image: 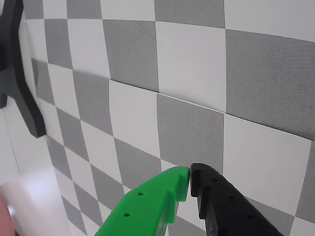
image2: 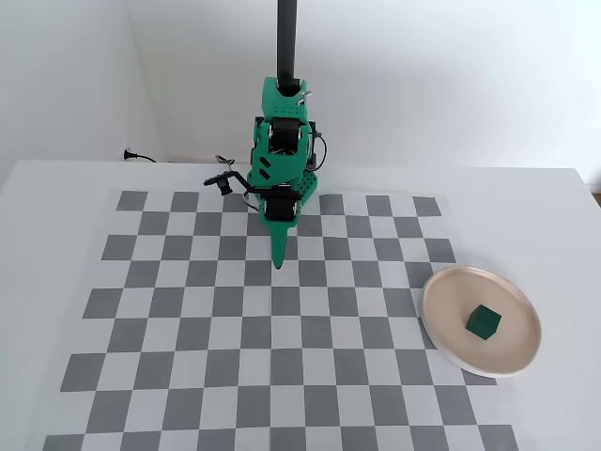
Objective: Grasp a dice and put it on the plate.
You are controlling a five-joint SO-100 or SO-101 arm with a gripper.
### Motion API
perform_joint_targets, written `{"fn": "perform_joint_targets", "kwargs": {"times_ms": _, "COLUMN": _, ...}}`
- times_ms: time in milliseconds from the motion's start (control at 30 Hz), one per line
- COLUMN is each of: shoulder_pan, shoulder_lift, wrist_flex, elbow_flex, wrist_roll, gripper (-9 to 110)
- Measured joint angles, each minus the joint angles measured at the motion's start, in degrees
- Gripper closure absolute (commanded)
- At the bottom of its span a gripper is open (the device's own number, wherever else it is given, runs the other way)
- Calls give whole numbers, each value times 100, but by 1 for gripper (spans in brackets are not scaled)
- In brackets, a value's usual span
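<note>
Sitting inside the plate (image2: 441,331) at the desk's right in the fixed view, the dice (image2: 484,322) is lying well apart from the tool (image2: 279,260), which is hanging empty with jaws closed over the checkerboard's middle.

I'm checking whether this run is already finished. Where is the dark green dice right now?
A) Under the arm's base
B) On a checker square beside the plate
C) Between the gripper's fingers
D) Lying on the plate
D: in the fixed view the dice lies on the plate, and in the wrist view the gripper has its fingers closed on nothing.
</note>
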Motion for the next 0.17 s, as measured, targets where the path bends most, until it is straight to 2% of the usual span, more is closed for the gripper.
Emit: {"fn": "perform_joint_targets", "kwargs": {"times_ms": 167, "shoulder_pan": 0, "shoulder_lift": 0, "wrist_flex": 0, "elbow_flex": 0, "wrist_roll": 0, "gripper": 106}}
